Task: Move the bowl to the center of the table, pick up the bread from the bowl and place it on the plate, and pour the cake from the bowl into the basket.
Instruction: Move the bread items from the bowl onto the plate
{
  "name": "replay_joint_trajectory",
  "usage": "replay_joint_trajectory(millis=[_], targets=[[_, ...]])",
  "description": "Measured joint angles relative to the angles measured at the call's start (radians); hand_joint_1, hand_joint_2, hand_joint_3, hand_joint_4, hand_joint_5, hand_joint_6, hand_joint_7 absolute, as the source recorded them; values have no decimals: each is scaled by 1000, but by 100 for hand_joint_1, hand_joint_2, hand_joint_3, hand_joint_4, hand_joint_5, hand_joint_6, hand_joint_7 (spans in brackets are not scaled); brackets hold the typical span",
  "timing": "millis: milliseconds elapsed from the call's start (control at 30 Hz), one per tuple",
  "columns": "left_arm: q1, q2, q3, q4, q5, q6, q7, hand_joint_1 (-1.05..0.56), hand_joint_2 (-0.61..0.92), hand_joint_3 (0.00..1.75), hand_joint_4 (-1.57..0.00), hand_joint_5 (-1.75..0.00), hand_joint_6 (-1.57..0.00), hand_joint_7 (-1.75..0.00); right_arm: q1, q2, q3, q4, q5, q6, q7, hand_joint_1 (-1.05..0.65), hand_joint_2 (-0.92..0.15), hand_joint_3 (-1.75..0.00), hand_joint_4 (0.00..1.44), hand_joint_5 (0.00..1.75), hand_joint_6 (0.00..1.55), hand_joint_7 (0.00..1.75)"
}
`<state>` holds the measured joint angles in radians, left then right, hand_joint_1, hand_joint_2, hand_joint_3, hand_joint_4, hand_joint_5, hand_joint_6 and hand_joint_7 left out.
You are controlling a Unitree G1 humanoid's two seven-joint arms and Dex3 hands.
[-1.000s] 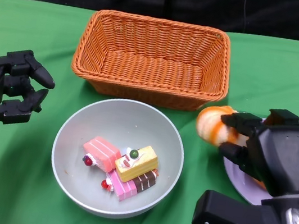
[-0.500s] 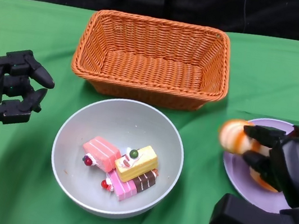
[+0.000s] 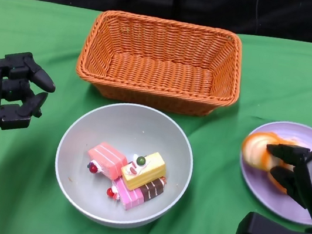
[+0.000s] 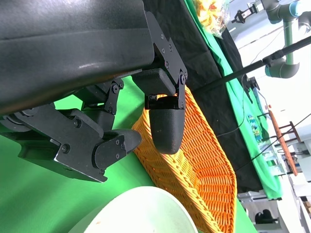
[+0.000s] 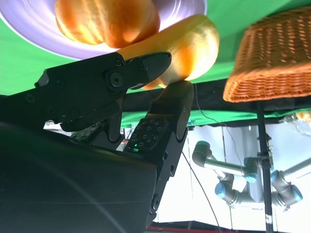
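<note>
The grey bowl (image 3: 84,141) stands mid-table and holds several small cake pieces (image 3: 129,175). My right hand (image 3: 311,180) grips an orange bread roll (image 3: 256,149) just over the left part of the purple plate (image 3: 262,193). In the right wrist view the held roll (image 5: 192,46) is pinched between the fingers (image 5: 165,116), with a second orange piece (image 5: 104,19) lying on the plate (image 5: 34,36). My left hand (image 3: 1,98) hovers left of the bowl, fingers curled but apart, holding nothing.
The orange wicker basket (image 3: 160,61) sits behind the bowl, with nothing in it; it also shows in the wrist views as the basket (image 5: 272,58) and the basket (image 4: 204,165). Green cloth covers the table. The bowl's rim (image 4: 141,204) lies near the left hand.
My right hand has carried the bread roll rightward and lower, from beside the bowl to over the plate. The left hand and the bowl have stayed put.
</note>
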<state>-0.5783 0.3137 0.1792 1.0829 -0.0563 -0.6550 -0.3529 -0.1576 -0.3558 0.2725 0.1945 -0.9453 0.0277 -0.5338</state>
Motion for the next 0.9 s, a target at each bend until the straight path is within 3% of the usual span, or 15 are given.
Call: replay_joint_trajectory(millis=[67, 167, 367, 700, 867, 900], targets=[[0, 0, 0, 0, -1, 0, 0, 6, 69, 88, -71, -164, -70, -136, -3, -3, 3, 8, 1, 0, 7, -26, -86, 0, 92, 79, 116, 0], [0, 0, 1, 0, -2, 0, 0, 5, 70, 87, -71, -164, -70, -136, -3, -4, 8, 11, 1, 5, 35, -27, -84, 0, 100, 52, 116, 0], [0, 0, 1, 0, -2, 0, 0, 5, 70, 87, -70, -163, -71, -136, -3, -5, 12, -18, -13, 47, 108, -30, -85, 0, 106, 19, 113, 0], [0, 1, 1, 0, -2, 2, 0, 6, 69, 88, -70, -163, -71, -136, 0, -5, 15, -39, -13, 62, 134, -30, -88, -1, 109, 12, 112, 0], [0, 1, 1, 0, -5, 6, -1, 6, 70, 86, -70, -163, -70, -136, 14, 5, 15, -90, -21, 124, 165, -36, -88, 0, 98, 5, 95, 0], [0, 1, 1, 0, -6, 6, -1, 6, 70, 85, -70, -163, -70, -136, 18, 8, 17, -107, -31, 147, 180, -40, -88, 0, 90, 2, 85, 0]])
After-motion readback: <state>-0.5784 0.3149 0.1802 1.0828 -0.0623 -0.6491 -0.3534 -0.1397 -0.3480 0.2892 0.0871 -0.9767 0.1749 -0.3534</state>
